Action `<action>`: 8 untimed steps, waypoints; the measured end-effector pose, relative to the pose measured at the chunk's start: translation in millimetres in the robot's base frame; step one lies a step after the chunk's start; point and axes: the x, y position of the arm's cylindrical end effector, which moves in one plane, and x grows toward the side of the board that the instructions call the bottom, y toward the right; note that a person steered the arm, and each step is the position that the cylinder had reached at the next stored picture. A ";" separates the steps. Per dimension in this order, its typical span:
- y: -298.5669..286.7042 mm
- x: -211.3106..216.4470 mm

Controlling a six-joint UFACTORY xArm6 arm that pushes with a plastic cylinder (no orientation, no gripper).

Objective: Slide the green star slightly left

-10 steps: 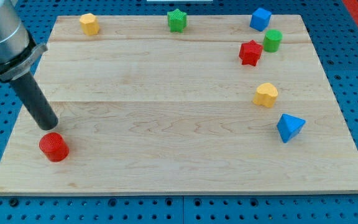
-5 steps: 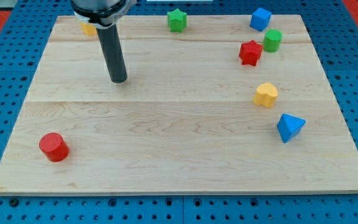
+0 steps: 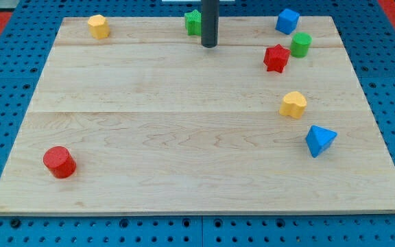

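The green star [image 3: 193, 22] sits near the top edge of the wooden board [image 3: 184, 137], a little left of centre. My dark rod comes down from the view's top, and my tip [image 3: 209, 44] rests just right of and slightly below the star. The rod hides the star's right side. I cannot tell whether the rod touches the star.
A yellow block [image 3: 98, 26] lies at the top left. A blue cube [image 3: 287, 20], green cylinder [image 3: 300, 44] and red star [image 3: 276, 58] group at the top right. A yellow heart [image 3: 293, 104], blue triangle [image 3: 319, 140] and red cylinder [image 3: 60, 162] lie lower.
My tip has swept from beside the red cylinder at the lower left, up and right across the board, to just right of the green star. No block has moved.
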 end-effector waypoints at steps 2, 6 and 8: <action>26.0 -59.5; -54.2 -71.0; -92.0 -52.8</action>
